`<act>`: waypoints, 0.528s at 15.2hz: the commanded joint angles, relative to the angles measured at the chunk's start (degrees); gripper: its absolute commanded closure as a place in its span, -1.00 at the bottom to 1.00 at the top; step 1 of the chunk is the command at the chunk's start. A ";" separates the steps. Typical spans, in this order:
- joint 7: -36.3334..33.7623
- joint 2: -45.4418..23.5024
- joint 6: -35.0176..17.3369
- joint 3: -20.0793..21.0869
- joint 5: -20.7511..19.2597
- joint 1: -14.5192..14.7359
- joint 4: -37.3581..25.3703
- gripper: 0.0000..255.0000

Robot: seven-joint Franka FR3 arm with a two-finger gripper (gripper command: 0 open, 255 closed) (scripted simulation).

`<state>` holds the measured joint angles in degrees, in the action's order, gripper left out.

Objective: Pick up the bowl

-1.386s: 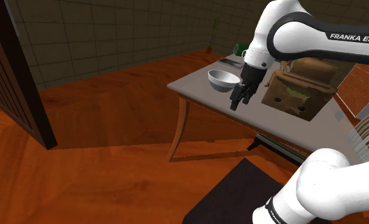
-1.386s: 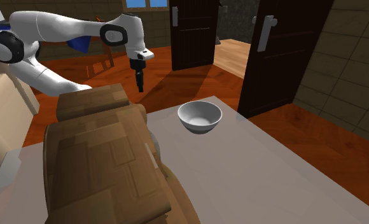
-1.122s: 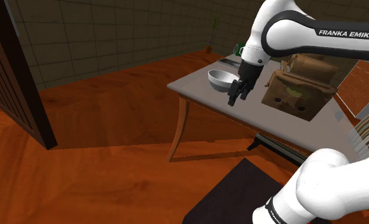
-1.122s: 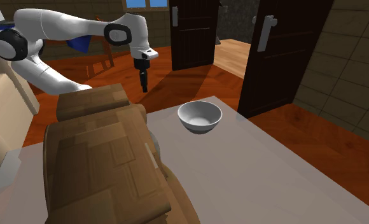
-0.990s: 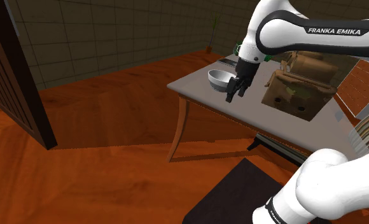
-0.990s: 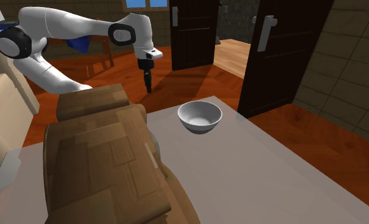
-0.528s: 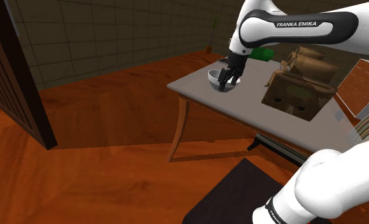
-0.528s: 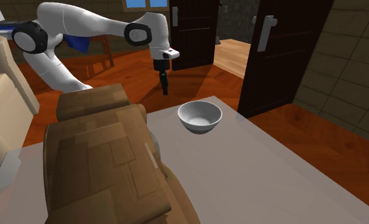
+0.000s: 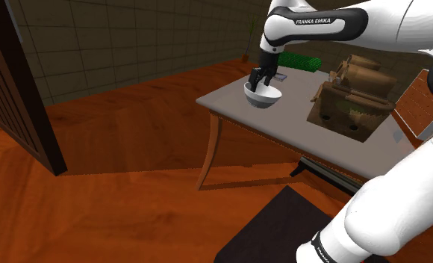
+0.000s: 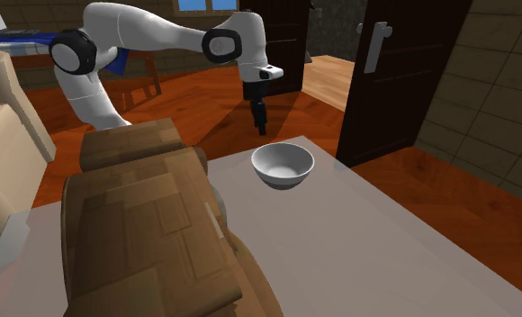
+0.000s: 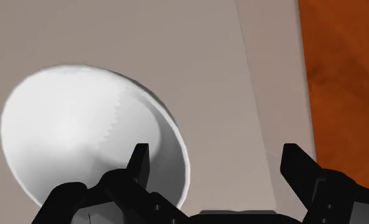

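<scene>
A white bowl (image 9: 264, 96) stands upright near the corner of the grey table (image 9: 282, 127); in the second exterior view the bowl (image 10: 283, 165) sits near the table's far edge. My black gripper (image 9: 260, 78) hangs just above the bowl, pointing down. In the second exterior view the gripper (image 10: 261, 127) is just beyond the bowl's far rim. In the wrist view the gripper (image 11: 215, 153) is open; one fingertip (image 11: 139, 156) is over the rim of the bowl (image 11: 75, 133) and the other is over bare table. Nothing is held.
A large wooden object (image 9: 351, 104) stands on the table beside the bowl and looms close in the second exterior view (image 10: 151, 243). A green object (image 9: 298, 60) lies at the table's far side. Dark doors (image 10: 387, 72) and orange floor (image 9: 133, 187) surround the table.
The arm has swung toward the shoulder view's left and farther out, carrying the gripper from beside the wooden object to just above the bowl. The fingers stayed open.
</scene>
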<state>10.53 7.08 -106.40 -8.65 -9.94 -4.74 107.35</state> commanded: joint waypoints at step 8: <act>1.06 -6.48 -3.85 -0.94 -0.54 -0.76 -4.04 -1.00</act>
<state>11.77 0.54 -109.47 -9.60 -10.41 -5.51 102.50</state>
